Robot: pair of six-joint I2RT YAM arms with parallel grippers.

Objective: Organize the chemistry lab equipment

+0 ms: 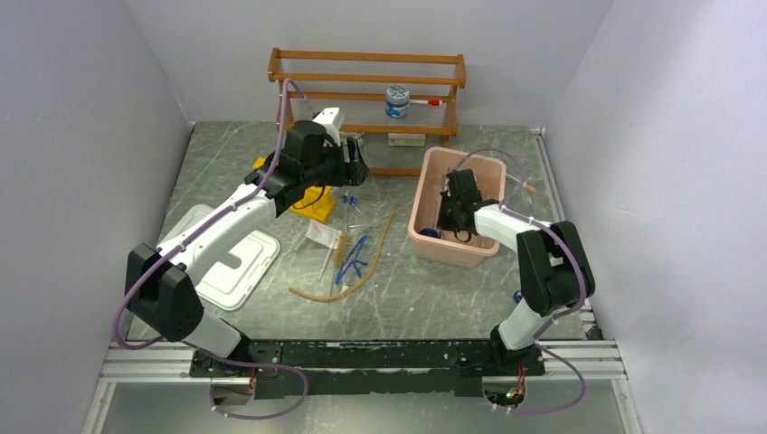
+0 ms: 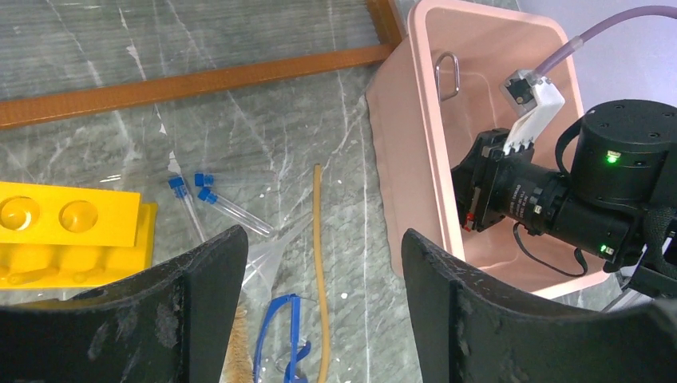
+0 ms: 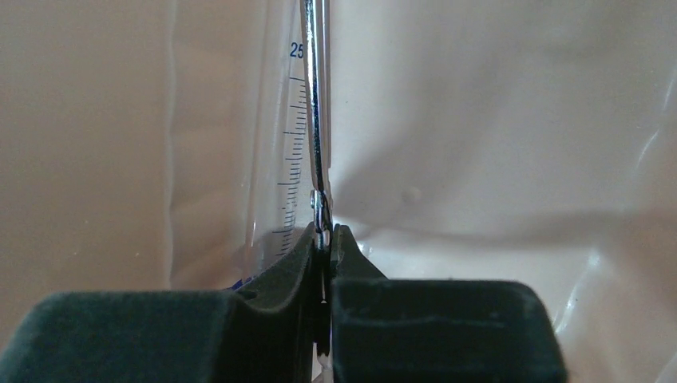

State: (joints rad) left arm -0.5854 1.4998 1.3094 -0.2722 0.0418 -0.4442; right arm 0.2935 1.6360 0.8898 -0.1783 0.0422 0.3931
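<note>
My left gripper hangs open and empty above the table, near the wooden shelf. Below it lie the tan rubber hose, a blue-framed piece and a few blue-capped tubes. To their left is the yellow test-tube rack. My right gripper is down inside the pink bin, shut on a thin metal tong strip. A clear graduated cylinder stands just behind the strip. A metal loop shows at the bin's far wall.
A white lid lies at the left, under the left arm. On the shelf stands a white-lidded jar. A brown bristle brush lies by the left finger. Grey walls close in both sides.
</note>
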